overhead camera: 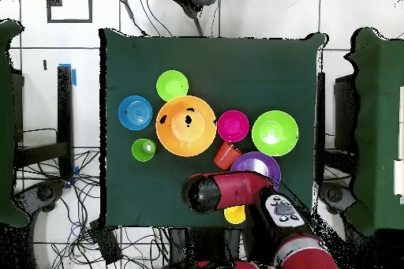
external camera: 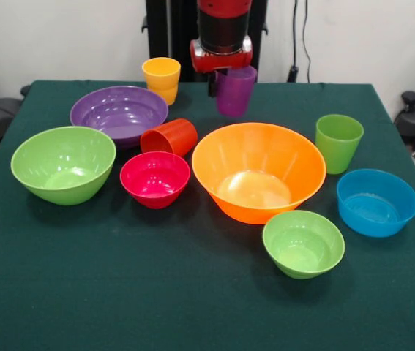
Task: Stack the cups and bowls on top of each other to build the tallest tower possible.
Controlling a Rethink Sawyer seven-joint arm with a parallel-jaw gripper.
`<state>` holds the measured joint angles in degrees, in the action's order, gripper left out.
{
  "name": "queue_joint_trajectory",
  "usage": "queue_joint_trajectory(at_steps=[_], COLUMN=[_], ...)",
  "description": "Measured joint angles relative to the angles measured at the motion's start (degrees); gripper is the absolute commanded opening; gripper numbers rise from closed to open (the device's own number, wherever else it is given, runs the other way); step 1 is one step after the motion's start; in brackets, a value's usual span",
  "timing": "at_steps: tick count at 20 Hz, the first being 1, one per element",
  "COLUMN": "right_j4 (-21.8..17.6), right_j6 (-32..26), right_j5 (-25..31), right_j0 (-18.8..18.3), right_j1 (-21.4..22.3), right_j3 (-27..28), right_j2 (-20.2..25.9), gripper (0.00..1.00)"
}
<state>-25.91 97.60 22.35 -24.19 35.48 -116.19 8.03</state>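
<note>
Aloft at the far edge, the gripper (external camera: 225, 73) grasps the purple cup (external camera: 235, 90) above the green table (external camera: 192, 307) — the large orange bowl (external camera: 258, 172) just nearer, open cloth along the near edge.

The red and black arm (external camera: 223, 29) comes straight down, its gripper (external camera: 225, 77) clamped on the rim of a lifted purple-magenta plastic tumbler (external camera: 235, 91), clear of the table.

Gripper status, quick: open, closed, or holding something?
Gripper: closed on the purple cup, held above the table behind the orange bowl.
</note>
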Motion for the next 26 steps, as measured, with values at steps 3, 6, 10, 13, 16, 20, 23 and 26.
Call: queue_joint_trajectory(at_steps=[3,6,10,13,16,20,23,26], right_j4=[-0.25,-0.97,-2.19,-4.16,-6.34,-9.79,-12.01,-15.43], right_j6=[0.0,0.0,0.0,0.0,0.0,0.0,0.0,0.0], right_j5=[1.56,1.61,1.61,1.58,1.13,-0.5,-1.86,-4.15], right_j0=[-1.44,-2.21,-2.82,-2.89,-2.8,-3.32,-4.12,-3.59], right_j1=[1.46,2.63,4.13,5.93,6.97,7.55,7.69,6.5], right_j3=[-0.82,-1.69,-3.05,-4.74,-5.86,-7.57,-9.09,-10.23], right_j2=[1.15,1.53,1.62,1.53,0.88,-0.41,-1.28,-4.15], gripper=[0.0,0.0,0.0,0.0,0.0,0.0,0.0,0.0])
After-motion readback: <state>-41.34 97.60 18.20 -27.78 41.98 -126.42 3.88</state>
